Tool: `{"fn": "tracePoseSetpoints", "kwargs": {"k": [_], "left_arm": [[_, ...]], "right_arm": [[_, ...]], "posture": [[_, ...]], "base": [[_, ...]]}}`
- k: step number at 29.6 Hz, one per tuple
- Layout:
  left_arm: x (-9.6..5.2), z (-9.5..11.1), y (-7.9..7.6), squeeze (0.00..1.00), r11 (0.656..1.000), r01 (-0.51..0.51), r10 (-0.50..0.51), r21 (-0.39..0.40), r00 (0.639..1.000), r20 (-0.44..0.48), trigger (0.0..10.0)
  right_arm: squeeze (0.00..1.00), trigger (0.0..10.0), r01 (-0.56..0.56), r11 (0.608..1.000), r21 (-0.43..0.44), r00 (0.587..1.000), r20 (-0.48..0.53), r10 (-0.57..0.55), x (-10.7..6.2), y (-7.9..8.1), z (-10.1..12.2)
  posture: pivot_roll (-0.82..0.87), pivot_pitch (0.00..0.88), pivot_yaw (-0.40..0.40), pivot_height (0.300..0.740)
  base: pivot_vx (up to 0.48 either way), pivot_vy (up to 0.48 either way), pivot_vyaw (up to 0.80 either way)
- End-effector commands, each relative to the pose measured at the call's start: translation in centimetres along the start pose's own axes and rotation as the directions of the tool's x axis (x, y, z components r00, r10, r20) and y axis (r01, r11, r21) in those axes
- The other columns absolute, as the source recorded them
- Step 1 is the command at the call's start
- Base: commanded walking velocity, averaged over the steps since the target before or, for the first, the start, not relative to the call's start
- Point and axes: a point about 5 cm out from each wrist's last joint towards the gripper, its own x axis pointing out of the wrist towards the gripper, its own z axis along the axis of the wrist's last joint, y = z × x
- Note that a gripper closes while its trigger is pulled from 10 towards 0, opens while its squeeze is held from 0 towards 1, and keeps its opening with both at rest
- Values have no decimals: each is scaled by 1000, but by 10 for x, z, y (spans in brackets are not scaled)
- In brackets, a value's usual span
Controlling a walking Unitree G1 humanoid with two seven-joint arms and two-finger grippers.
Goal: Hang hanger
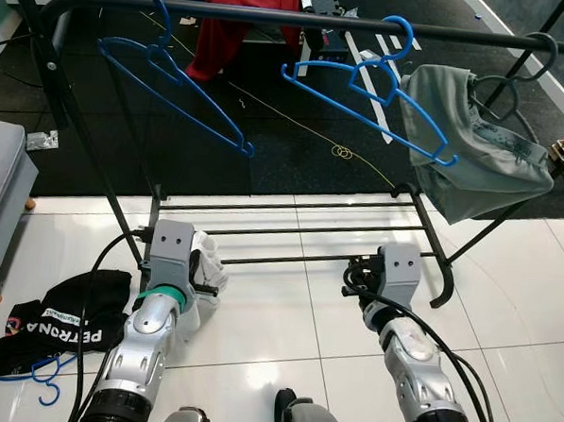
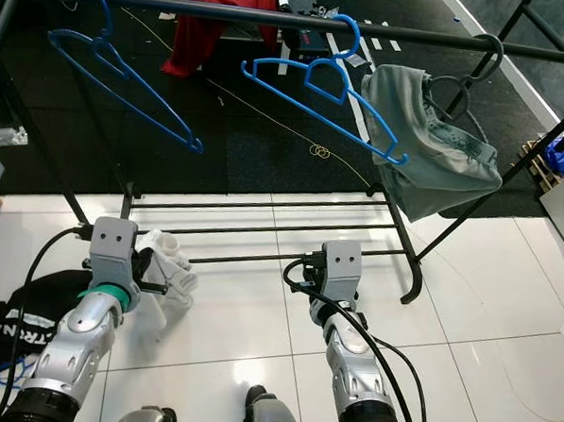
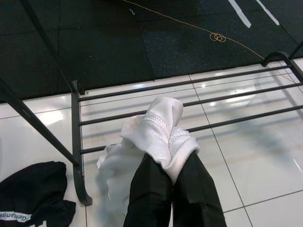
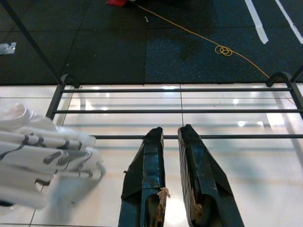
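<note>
Your left tool [image 3: 173, 189] is clamped on a white cloth [image 3: 154, 135], and your right tool [image 4: 177, 182] is slightly parted and empty. Two blue hangers [image 1: 369, 83] are on the rail [image 1: 273, 17]; another hanger [image 1: 42, 373] lies on the floor, seemingly yet to hang.
</note>
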Motion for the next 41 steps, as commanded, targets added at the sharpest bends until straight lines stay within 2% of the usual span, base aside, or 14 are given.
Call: {"fn": "tracePoseSetpoints", "kwargs": {"k": [1, 20, 25, 33, 41], "left_arm": [[-2, -1, -2, 0, 1000, 12, -12, 2, 1000, -3, 10000], [-6, 3, -9, 0, 996, 85, -85, -29, 996, 17, 10000], [-6, 3, -11, 0, 996, 90, -90, -29, 996, 21, 10000], [-6, 4, -11, 0, 995, 95, -95, -29, 995, 26, 10000], [-7, 6, -11, 0, 995, 93, -92, -24, 995, 31, 10000]], "right_arm": [[0, 10000, 21, 1000, 3, 1000, -22, -21, -4, -6, -5], [0, 10000, 20, 1000, 18, 1000, -12, -20, -9, -6, -5], [0, 10000, 28, 999, 29, 1000, -8, -28, -9, -7, -5], [0, 10000, 17, 1000, 23, 1000, -8, -16, -9, -7, -4], [0, 10000, 7, 1000, 23, 1000, -7, -7, -8, -5, -3]], "posture": [[-25, 117, 2, 740], [-28, 123, 7, 740], [-28, 120, 4, 740], [-24, 115, 1, 740], [-22, 118, -1, 740]], "base": [[0, 0, 0], [0, 0, 0], [242, 0, -661], [247, 0, 0], [0, 0, 0]]}}
